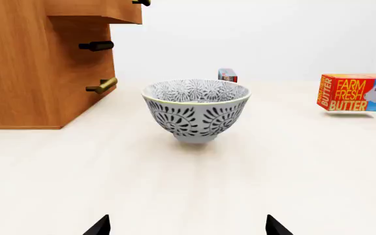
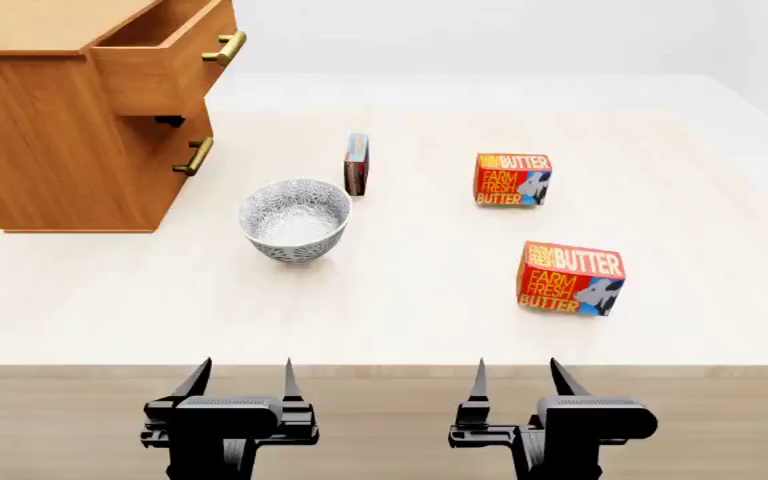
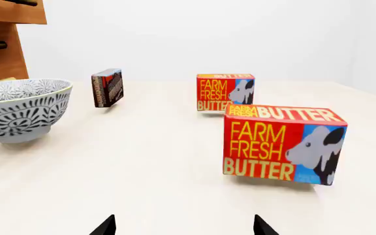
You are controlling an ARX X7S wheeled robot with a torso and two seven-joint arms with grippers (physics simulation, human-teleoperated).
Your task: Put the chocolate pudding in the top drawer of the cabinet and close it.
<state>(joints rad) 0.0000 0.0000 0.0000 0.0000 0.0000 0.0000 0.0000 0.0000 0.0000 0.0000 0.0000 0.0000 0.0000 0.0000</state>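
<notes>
The chocolate pudding [image 2: 356, 164] is a small thin box standing on edge behind the bowl; it also shows in the right wrist view [image 3: 107, 87], and its top peeks over the bowl in the left wrist view [image 1: 227, 75]. The orange-brown cabinet [image 2: 51, 130] stands at the far left, its top drawer [image 2: 171, 55] pulled open, brass handle facing out. My left gripper [image 2: 241, 377] and right gripper [image 2: 515, 375] are both open and empty, at the table's near edge, far from the pudding.
A patterned grey bowl [image 2: 296, 220] sits between my left gripper and the pudding. Two Farm Fresh Butter boxes stand to the right, one farther [image 2: 512, 180], one nearer [image 2: 571, 277]. A lower drawer handle [image 2: 195, 157] sticks out of the cabinet.
</notes>
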